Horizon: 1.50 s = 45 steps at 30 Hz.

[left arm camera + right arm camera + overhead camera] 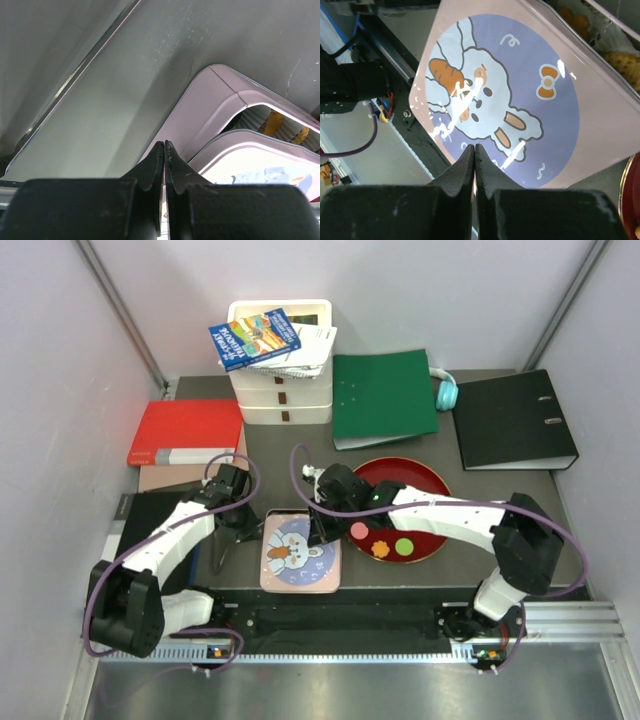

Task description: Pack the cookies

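Pink bunny-printed lid (300,552) is seen lying askew on its tin (200,115). At its left edge the left gripper (164,145) is parked, jaws pressed together, empty. Over the lid the right gripper (474,147) is held, jaws likewise closed on nothing. Cookies (380,549) are laid on the red plate (420,480), rightward; others in the tin are mostly hidden.

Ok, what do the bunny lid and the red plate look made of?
Bunny lid: probably printed sheet metal, glossy; sharp streaky glare across the picture. Red plate: lacquered wood or plastic, cannot tell which; smooth, shiny red with a thin gold rim.
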Each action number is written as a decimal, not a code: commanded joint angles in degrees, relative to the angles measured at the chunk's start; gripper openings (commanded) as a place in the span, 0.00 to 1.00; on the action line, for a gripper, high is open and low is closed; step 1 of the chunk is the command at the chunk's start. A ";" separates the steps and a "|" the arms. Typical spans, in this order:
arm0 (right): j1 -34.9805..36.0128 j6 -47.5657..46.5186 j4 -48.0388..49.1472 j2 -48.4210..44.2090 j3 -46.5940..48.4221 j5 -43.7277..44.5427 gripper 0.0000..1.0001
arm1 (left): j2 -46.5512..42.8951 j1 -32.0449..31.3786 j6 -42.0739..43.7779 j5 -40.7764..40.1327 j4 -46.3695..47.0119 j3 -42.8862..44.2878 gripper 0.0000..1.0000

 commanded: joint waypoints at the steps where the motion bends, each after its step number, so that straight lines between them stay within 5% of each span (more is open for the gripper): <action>1: -0.23 -0.11 3.08 3.26 0.35 -1.61 0.00 | -0.24 -0.16 -0.69 -0.75 0.76 1.43 0.06; 15: -5.85 1.47 2.91 9.41 1.93 -0.73 0.00 | -2.35 0.19 1.86 -9.45 -4.16 7.67 0.13; 45: -10.42 1.47 -0.78 18.91 8.35 -1.61 0.00 | -5.60 0.36 2.21 -3.30 -0.30 6.00 0.15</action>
